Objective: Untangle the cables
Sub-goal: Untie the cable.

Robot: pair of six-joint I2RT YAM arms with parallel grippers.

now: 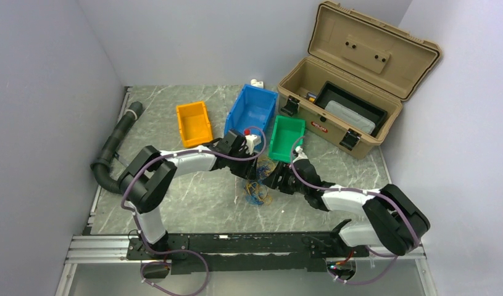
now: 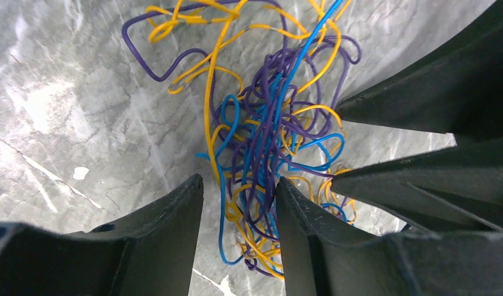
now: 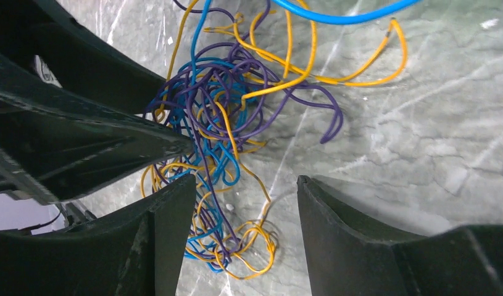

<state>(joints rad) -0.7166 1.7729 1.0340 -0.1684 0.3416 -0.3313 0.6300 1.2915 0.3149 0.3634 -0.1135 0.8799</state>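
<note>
On the marbled table [image 1: 193,203] the cables [image 2: 267,123] lie knotted between both arms: my left gripper [image 2: 237,182], half-open, straddles the knot's core unclamped, while my right gripper [image 3: 244,180], spread wide and empty, sits off-centre.

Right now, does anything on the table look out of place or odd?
Only the cables: blue, yellow and purple strands lie knotted in one clump on the table, with loose loops straying out. The left fingers straddle part of it. Nothing looks spilled or broken.
</note>
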